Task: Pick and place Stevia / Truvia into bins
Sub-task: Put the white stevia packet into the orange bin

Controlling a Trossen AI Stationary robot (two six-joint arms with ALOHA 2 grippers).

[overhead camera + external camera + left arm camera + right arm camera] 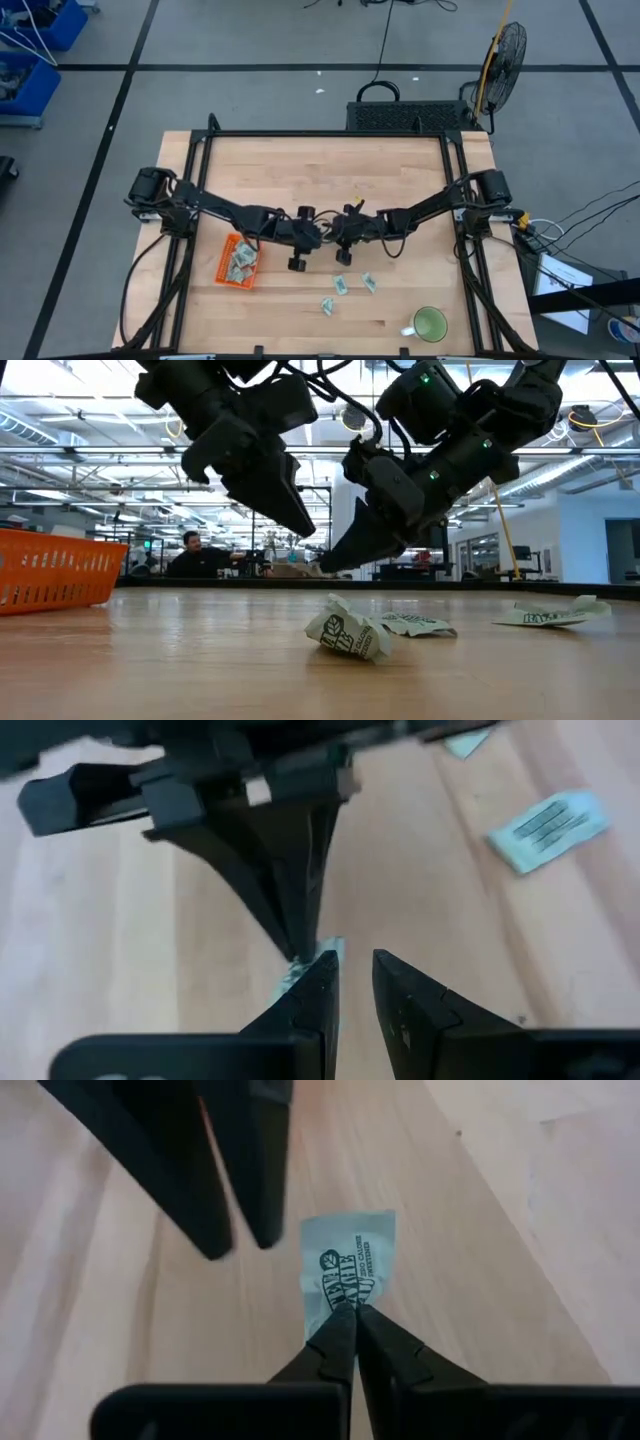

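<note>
From above, the left pincer (297, 263) and the right pincer (343, 256) met close together over the middle of the desk (330, 160), a little toward its front edge. The orange tray (237, 262) sat toward the front left corner with several packets already in it, and 3 loose packets (341, 285) lay near the front edge, right of centre. A green mug (430, 324) stood at the front right corner.

At desk level, both pincers hung clear above the wood, well apart from the crumpled packet (347, 634) lying nearest the camera. Here the risk was plain: the 2 dark arms were crowded together, and a small sideways drift could have knocked one against the other.

From the left wrist, the left pincer (352, 982) stood narrowly parted and empty, with the corner of a pale packet just beside 1 fingertip (322, 978). If it had shut from that spot it might have caught only an edge, or missed.

From the right wrist, the right pincer (350, 1320) was pinched shut on the lower edge of a single Truvia packet (350, 1258), held above the desk. That grip took little paper, so I judged the packet could have slipped or swung loose on the way to the tray. A tug from the other pincer could also have torn it free
</note>
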